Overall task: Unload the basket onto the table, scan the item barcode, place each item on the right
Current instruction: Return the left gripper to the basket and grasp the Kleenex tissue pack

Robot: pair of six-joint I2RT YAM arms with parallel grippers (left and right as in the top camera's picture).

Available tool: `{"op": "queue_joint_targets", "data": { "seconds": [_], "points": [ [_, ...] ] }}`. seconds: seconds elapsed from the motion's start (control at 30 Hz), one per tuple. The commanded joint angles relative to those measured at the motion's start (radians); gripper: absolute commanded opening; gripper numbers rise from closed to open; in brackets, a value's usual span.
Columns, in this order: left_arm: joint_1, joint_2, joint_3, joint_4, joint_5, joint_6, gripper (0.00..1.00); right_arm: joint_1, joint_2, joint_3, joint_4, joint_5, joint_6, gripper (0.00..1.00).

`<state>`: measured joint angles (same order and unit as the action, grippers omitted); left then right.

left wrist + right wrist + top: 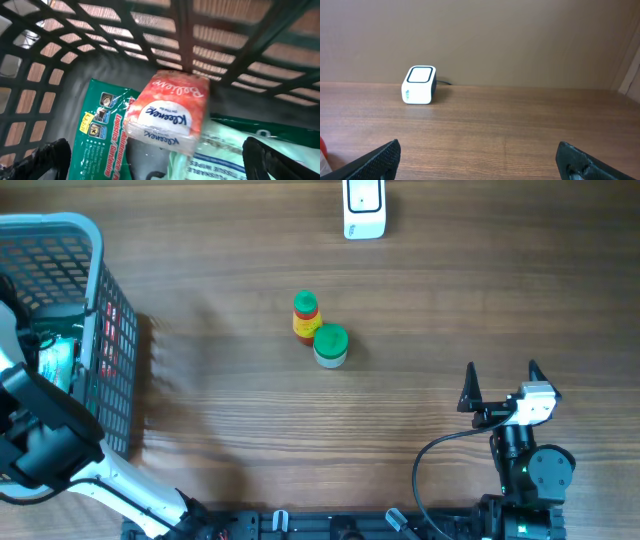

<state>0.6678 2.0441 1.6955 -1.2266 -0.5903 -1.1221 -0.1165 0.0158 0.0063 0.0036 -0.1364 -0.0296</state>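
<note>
Wooden table (220, 430), one scanner (364, 208), two green-capped containers (330, 345), one basket (60, 225)

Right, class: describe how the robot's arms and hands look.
The right arm is black with a white block near the right hand, which has two pointed black fingers; a black cable loops beside it. The left arm has white and black segments; the left hand has black fingers too.

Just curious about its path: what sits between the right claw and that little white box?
Nothing but bare wooden table lies between the right gripper and the white box; the right wrist view shows it plainly.
</note>
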Motion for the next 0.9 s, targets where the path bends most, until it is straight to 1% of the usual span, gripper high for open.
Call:
{"op": "queue_joint_targets", "data": {
  "seconds": [0.0,0.23,0.3,0.33,0.4,0.5,0.77,0.87],
  "points": [
    [-0.003,0.011,-0.048,0.036,-0.039,0.05,0.97,0.003,-0.002,-0.001,0.003,0.01,0.01,1.0],
    [-0.003,0.011,-0.059,0.077,-0.039,0.05,0.98,0.003,-0.002,-0.001,0.003,0.01,0.01,1.0],
    [-0.003,0.013,-0.06,0.092,-0.035,0.05,0.93,0.003,-0.002,-0.001,0.003,0.01,0.01,1.0],
    [-0.003,0.014,-0.06,0.096,-0.032,0.05,0.88,0.003,-0.002,-0.001,0.003,0.01,0.01,1.0],
    [-0.003,0.015,-0.06,0.109,-0.032,0.05,0.82,0.003,-0.002,-0.001,0.003,0.01,0.01,1.0],
    [-0.002,0.015,-0.06,0.121,-0.032,0.05,0.8,0.003,-0.002,-0.001,0.004,0.01,0.01,1.0],
    [-0.002,0.041,-0.06,0.138,-0.032,0.05,0.8,0.003,-0.002,-0.001,0.003,0.01,0.01,1.0],
    [0.001,0.072,-0.06,0.138,-0.029,0.05,0.69,0.003,-0.002,-0.001,0.003,0.01,0.01,1.0]
  ]
}}
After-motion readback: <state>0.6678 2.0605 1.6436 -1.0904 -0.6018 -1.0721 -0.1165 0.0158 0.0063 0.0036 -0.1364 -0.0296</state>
